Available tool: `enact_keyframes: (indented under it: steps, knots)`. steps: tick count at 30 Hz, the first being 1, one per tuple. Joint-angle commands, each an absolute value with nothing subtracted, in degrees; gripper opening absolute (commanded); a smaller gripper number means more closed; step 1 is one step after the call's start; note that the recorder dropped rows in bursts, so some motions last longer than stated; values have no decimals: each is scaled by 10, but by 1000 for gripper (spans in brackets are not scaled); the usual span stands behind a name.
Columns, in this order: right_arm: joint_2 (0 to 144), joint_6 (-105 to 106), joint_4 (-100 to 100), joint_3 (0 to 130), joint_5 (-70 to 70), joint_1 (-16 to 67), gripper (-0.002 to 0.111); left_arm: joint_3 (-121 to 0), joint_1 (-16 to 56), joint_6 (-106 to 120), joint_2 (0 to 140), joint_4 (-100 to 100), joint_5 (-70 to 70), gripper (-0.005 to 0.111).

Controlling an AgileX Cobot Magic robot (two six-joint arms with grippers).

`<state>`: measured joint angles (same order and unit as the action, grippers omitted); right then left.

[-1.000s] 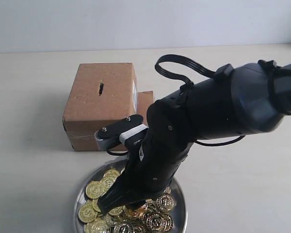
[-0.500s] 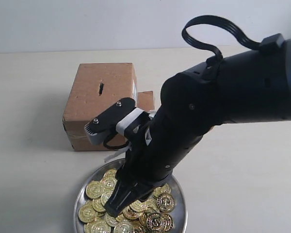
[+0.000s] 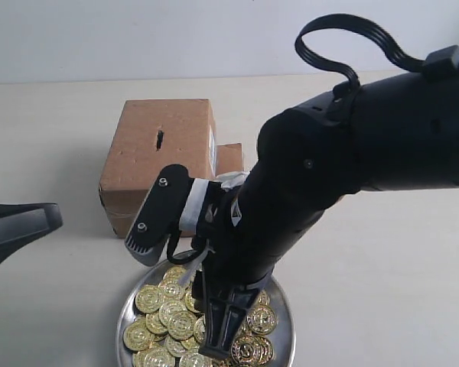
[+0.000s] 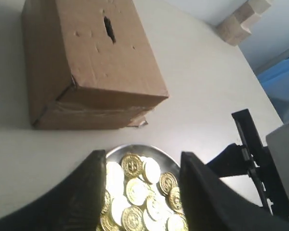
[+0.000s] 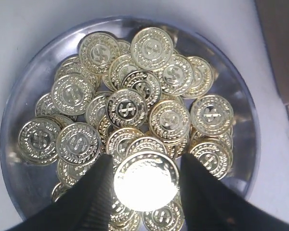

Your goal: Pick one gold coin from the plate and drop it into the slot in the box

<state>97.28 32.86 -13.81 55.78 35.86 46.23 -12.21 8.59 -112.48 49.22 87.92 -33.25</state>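
The silver plate [image 3: 284, 330] [image 5: 19, 178] [image 4: 135, 148] lies in front of the brown cardboard box [image 3: 154, 164] [image 4: 94, 62] and holds a heap of gold coins [image 3: 162, 310] [image 5: 130, 106] [image 4: 135, 190]. The dark slot [image 3: 160, 140] [image 4: 108, 29] is cut in the box top. My right gripper [image 3: 218, 350] [image 5: 145, 163] points straight down over the plate and is shut on one gold coin [image 5: 145, 182], which glares bright between the two fingers just above the heap. My left gripper [image 3: 30, 223] [image 4: 142, 192] is open and empty, low at the left, aimed at the plate.
A loose cardboard flap [image 3: 229, 157] sticks out to the right of the box, and a white label [image 3: 212, 145] is on its right side. The bulky right arm [image 3: 344, 160] [image 4: 255, 159] hides the plate's middle and part of the table. Pale blocks [image 4: 243, 19] sit far off.
The right gripper has lifted from the heap and swung to point straight down, with a coin between its fingers. The left gripper has come into view from the left edge.
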Motion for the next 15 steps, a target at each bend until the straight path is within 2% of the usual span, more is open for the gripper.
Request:
enact_keyframes:
  steps: [1, 15]
  knots:
    - [951, 363, -136, 559, 357, 460, 28, -158, 87, -1112, 573, 876, -401, 47]
    - [895, 390, -156, 559, 346, 460, 28, -203, 87, -1109, 676, 887, -551, 47]
